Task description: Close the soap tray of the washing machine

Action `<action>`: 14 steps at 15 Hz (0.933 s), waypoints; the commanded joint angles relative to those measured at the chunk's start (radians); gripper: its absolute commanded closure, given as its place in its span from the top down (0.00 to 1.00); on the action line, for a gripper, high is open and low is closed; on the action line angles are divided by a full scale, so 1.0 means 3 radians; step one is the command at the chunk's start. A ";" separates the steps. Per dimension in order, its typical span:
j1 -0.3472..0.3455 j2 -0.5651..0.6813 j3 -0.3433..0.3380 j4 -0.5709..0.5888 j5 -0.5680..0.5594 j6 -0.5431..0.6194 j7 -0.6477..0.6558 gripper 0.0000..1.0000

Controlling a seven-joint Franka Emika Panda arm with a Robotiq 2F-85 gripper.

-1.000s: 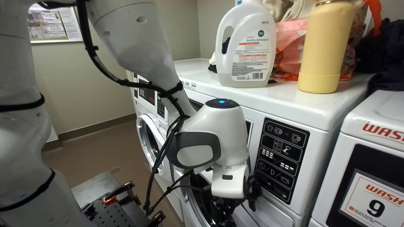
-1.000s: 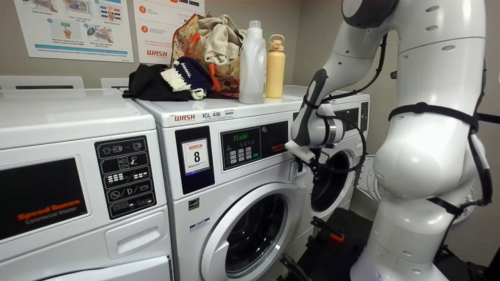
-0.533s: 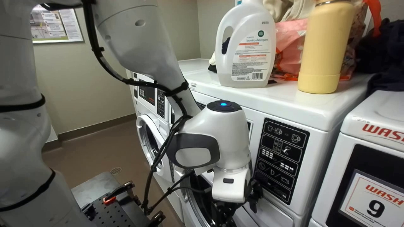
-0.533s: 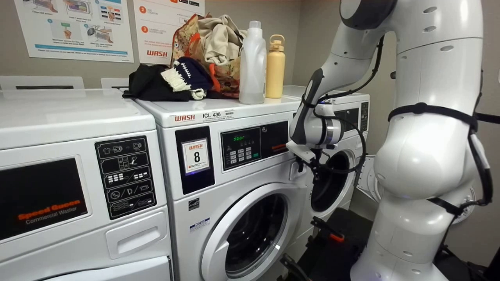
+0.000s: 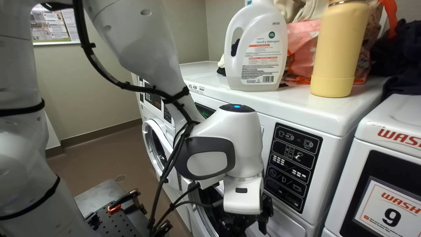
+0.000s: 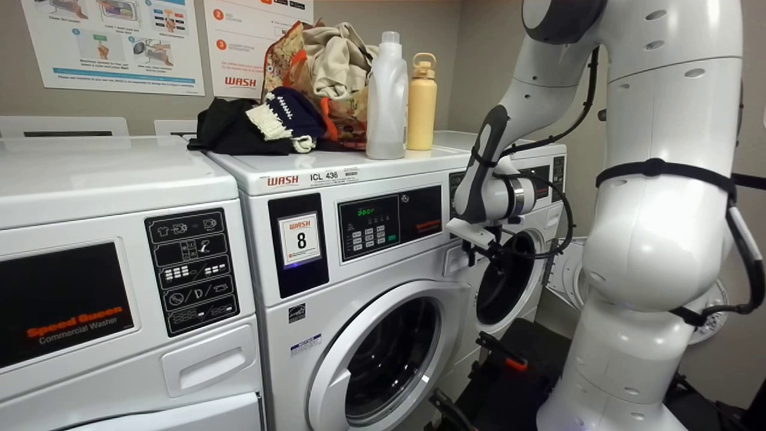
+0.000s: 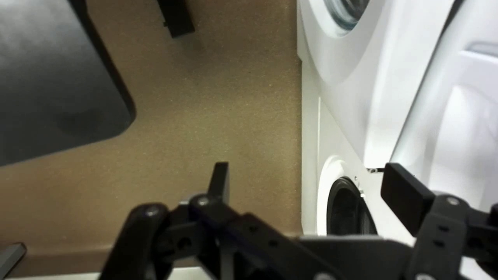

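The washing machine (image 6: 278,365) is a white front-loader with a green-lit display, showing in both exterior views (image 5: 279,105). The soap tray's white front (image 6: 456,261) sits at the upper right of its face, below the dark icon panel. It also shows in an exterior view (image 5: 291,222) and at the right edge of the wrist view (image 7: 467,128). The front looks about flush with the machine. My gripper (image 6: 486,264) hangs just in front of the tray, pointing down. In the wrist view my gripper (image 7: 311,184) is open with nothing between its fingers. I cannot tell whether it touches the tray.
The washer's round door (image 6: 389,359) is below. A detergent bottle (image 5: 258,62), a yellow bottle (image 5: 337,56) and a bag of clothes (image 6: 341,66) stand on top. Similar washers stand on both sides. A dark cart (image 5: 125,217) is near the arm's base.
My gripper has shifted a little down in one exterior view and to the right in the other, so more of the tray front shows. The display text changed from "close" to "door". The tray shows no clear movement.
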 commanded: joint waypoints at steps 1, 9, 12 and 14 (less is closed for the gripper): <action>0.0477 -0.0434 -0.0668 -0.0104 -0.0949 -0.0574 0.0465 1.00; -0.0129 -0.1826 -0.0067 -0.0229 -0.1987 -0.1916 -0.0024 1.00; -0.0488 -0.2331 0.0322 -0.0360 -0.1820 -0.2243 -0.0605 1.00; -0.0688 -0.2646 0.0536 -0.0428 -0.1674 -0.2478 -0.0937 1.00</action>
